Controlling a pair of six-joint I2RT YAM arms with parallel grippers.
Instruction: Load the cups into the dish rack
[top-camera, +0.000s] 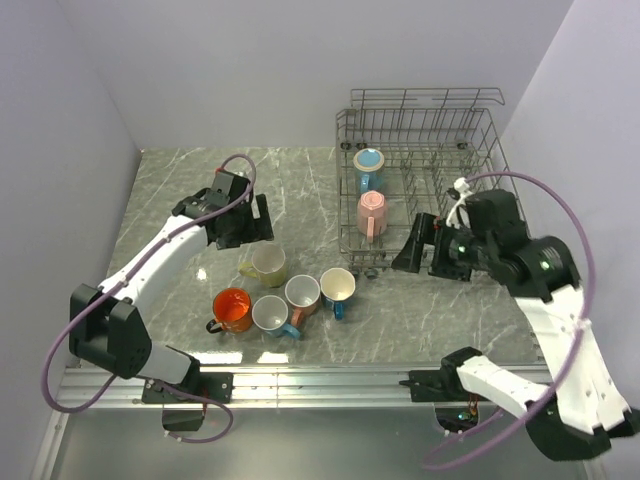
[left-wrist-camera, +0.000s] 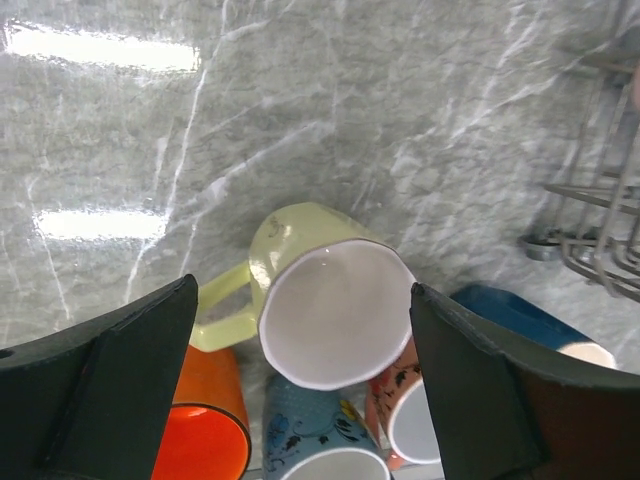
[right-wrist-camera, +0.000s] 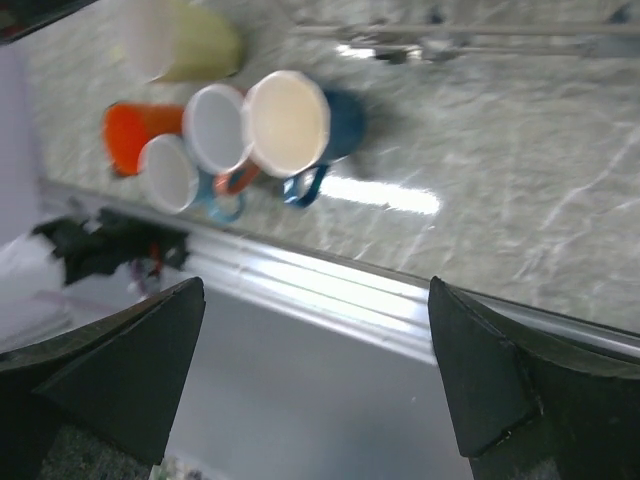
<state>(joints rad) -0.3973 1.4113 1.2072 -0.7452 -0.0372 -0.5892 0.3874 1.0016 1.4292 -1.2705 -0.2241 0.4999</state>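
The dish rack (top-camera: 430, 108) stands at the back right. A light blue cup (top-camera: 369, 165) and a pink cup (top-camera: 372, 213) lie in it. On the table stand a yellow-green cup (top-camera: 267, 264), an orange cup (top-camera: 232, 310), a light blue cup (top-camera: 271, 314), a salmon cup (top-camera: 302, 293) and a dark blue cup (top-camera: 338, 287). My left gripper (top-camera: 258, 222) is open and empty, just above and behind the yellow-green cup (left-wrist-camera: 330, 300). My right gripper (top-camera: 420, 245) is open and empty at the rack's near edge, right of the cups; the dark blue cup (right-wrist-camera: 295, 122) is the nearest to it.
The marble table (top-camera: 180, 200) is walled at the back and on both sides. An aluminium rail (top-camera: 330, 378) runs along its near edge. In the left wrist view the rack's corner and a wheel (left-wrist-camera: 545, 245) lie to the right of the cups.
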